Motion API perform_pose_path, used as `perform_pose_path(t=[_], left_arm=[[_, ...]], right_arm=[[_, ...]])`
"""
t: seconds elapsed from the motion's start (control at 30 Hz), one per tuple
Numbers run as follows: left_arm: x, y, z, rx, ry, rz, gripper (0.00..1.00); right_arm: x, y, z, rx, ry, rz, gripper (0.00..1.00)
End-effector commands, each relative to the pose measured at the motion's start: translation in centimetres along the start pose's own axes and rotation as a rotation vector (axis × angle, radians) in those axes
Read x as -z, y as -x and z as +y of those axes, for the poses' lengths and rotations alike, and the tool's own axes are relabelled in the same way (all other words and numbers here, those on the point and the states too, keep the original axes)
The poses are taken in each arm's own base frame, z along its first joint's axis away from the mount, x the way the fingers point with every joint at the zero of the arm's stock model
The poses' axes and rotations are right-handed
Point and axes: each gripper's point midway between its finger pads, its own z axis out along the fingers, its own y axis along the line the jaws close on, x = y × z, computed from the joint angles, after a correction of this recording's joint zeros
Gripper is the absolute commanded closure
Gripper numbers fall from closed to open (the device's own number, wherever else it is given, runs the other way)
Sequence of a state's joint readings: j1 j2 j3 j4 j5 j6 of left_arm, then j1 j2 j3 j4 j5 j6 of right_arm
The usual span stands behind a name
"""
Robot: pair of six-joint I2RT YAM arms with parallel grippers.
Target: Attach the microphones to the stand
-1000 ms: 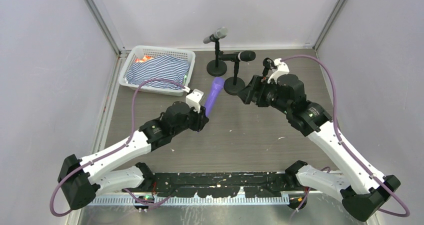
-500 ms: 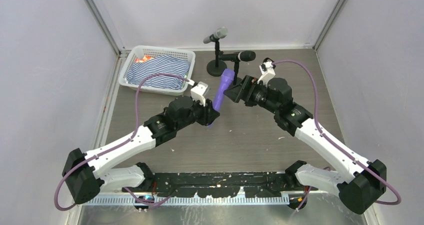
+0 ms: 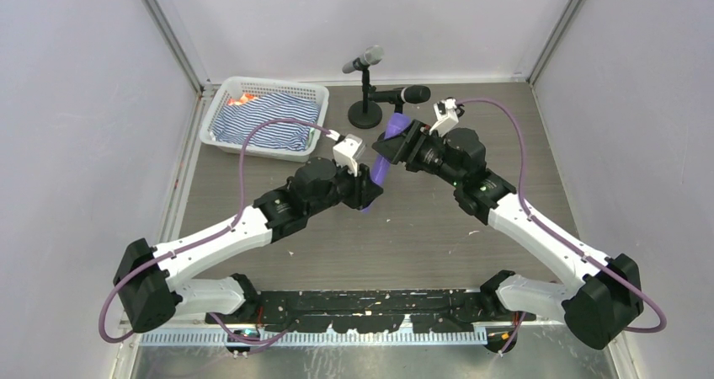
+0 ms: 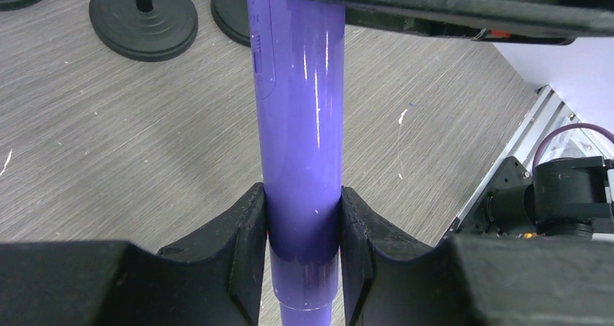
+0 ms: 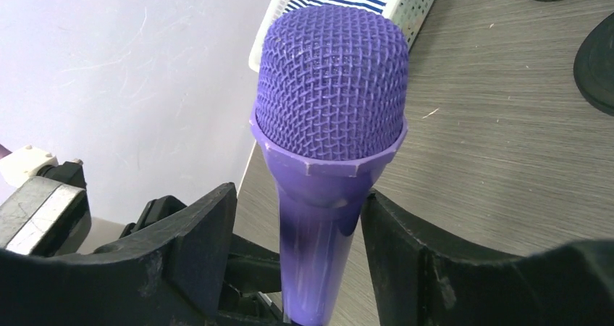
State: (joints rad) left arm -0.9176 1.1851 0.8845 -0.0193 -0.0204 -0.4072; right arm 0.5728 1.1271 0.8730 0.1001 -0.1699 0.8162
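Microphone (image 5: 329, 87), purple, runs lengthwise from left claw (image 4: 303, 250), clenched round its lower shaft, up between the parted jaws of right claw (image 5: 298, 221), not yet gripping its neck.

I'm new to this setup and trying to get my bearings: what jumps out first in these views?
The purple microphone, held up mid-table: the left gripper clamps its handle while the right gripper straddles its neck, jaws not closed. Farther back, the silver-grey microphone and black microphone sit on stands.
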Motion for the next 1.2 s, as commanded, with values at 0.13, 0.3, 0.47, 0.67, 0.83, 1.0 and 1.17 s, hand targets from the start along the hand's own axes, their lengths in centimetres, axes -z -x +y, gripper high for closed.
perform_pose_path(t=[0.13, 0.3, 0.47, 0.67, 0.83, 1.0, 1.17], left_arm=[[0.1, 4.2, -2.4, 0.008, -0.069, -0.115, 0.99], [-0.2, 4.1, -2.1, 0.023, -0.053, -0.118, 0.81], [-0.9, 4.1, -1.8, 0.024, -0.04, -0.139, 0.41], [-2.8, 5.1, -1.4, -0.002, -0.024, -0.197, 0.19], [-5.8, 6.7, -1.6, -0.069, -0.05, -0.323, 0.1], [-9.3, 9.6, -2.2, -0.164, -0.067, -0.5, 0.07], [-13.8, 10.6, -1.7, -0.25, -0.024, -0.582, 0.07]], right_arm=[[-0.2, 1.4, 1.6, 0.008, 0.061, -0.053, 0.45], [0.5, 2.4, 1.7, 0.032, 0.043, -0.096, 0.66], [4.2, 6.3, -0.2, 0.102, -0.119, -0.295, 0.86], [11.7, 11.0, -3.2, 0.241, -0.414, -0.512, 0.94], [17.6, 13.5, -5.8, 0.358, -0.669, -0.621, 0.95], [21.3, 14.4, -6.6, 0.418, -0.796, -0.66, 0.95], [24.3, 15.3, -5.2, 0.427, -0.788, -0.71, 0.95]])
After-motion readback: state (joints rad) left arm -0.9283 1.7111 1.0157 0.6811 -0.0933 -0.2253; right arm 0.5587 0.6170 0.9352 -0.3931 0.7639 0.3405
